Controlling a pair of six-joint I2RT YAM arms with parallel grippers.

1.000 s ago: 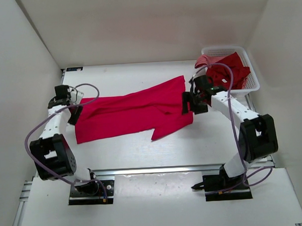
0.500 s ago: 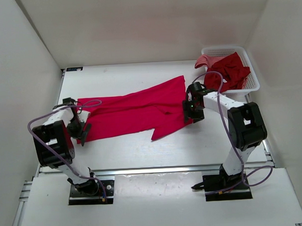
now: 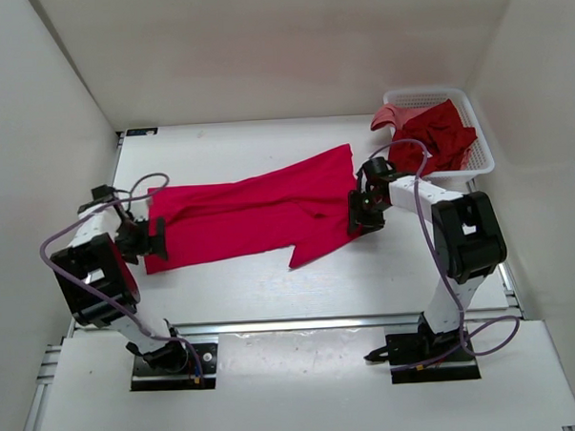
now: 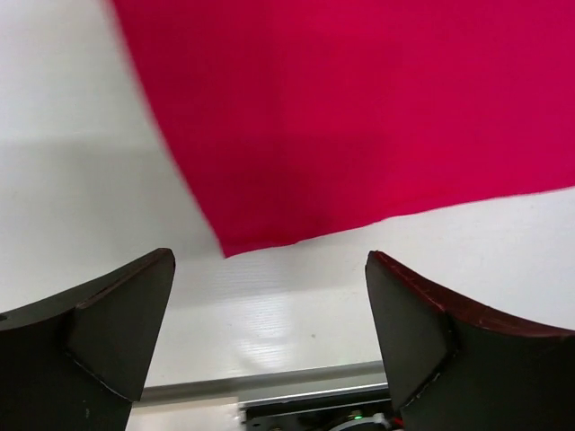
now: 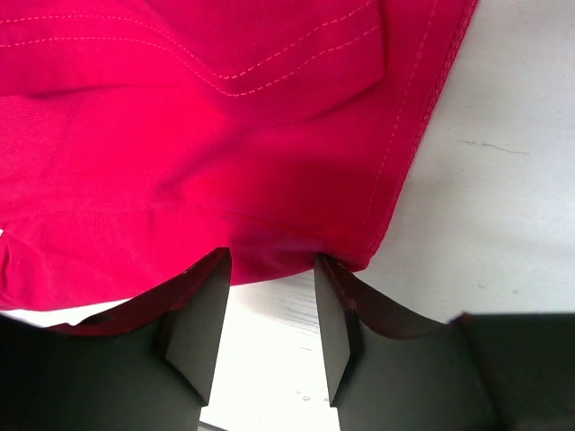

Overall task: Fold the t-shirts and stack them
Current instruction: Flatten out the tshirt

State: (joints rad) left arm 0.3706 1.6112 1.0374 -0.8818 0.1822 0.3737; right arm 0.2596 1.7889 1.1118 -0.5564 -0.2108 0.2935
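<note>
- bright red t-shirt (image 3: 259,212) lies spread flat mid table (image 3: 366,269)
- left claw (image 4: 269,296) wide apart over its near-left corner, gripping nothing
- right claw (image 5: 269,305) partly apart at its right hem
- 2 more t-shirts (image 3: 437,133) in basket (image 3: 425,97), far right

Nothing to read at this moment. The bright pinkish-red cloth t-shirt (image 3: 249,212) shows only plain fabric, with lines of stitching in the right wrist view. No lettering, label, brand, number or sign is legible in any of the three views.
</note>
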